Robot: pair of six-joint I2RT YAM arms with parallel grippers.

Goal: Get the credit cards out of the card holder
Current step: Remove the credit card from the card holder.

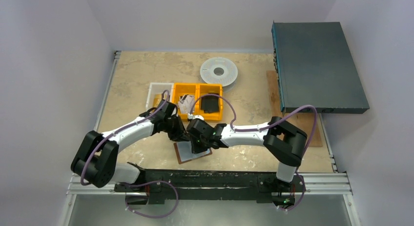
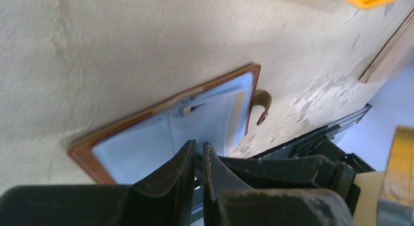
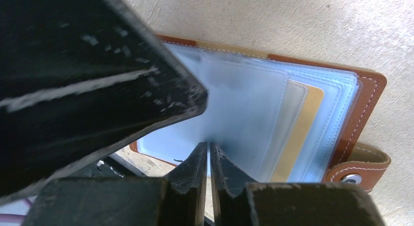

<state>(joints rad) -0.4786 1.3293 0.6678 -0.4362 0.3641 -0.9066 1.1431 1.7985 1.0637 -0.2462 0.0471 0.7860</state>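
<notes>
Ok, status. The card holder (image 1: 191,153) lies open and flat on the tabletop (image 1: 136,74), pale inner face up. It sits close to the near edge, about mid-width, skewed to that edge. Its snap strap (image 3: 359,163) sticks out past one brown side. Clear sleeves (image 3: 244,104) fan over the inner face. The credit cards (image 3: 299,133) are inside them: one gold-tan edge shows through, with a paler one just beside it.

The left tool (image 2: 198,147) is narrow, jaws almost together with only a slit, tips at the holder's edge over the pale face. The right tool (image 3: 209,145) is the same: narrow, slit only, tips at the edge of the sleeve stack. Can't tell for either whether a sleeve is nipped in the slit. Both tools meet over the holder, just beside each other.

Orange bins (image 1: 197,101) sit mid-tabletop beyond the holder, with a black item (image 1: 210,104) in the right one. A clear bin (image 1: 157,92) is against their left side. A white spool (image 1: 219,71) lies nearer the far edge and a dark flat box (image 1: 317,65) is at the far right corner.
</notes>
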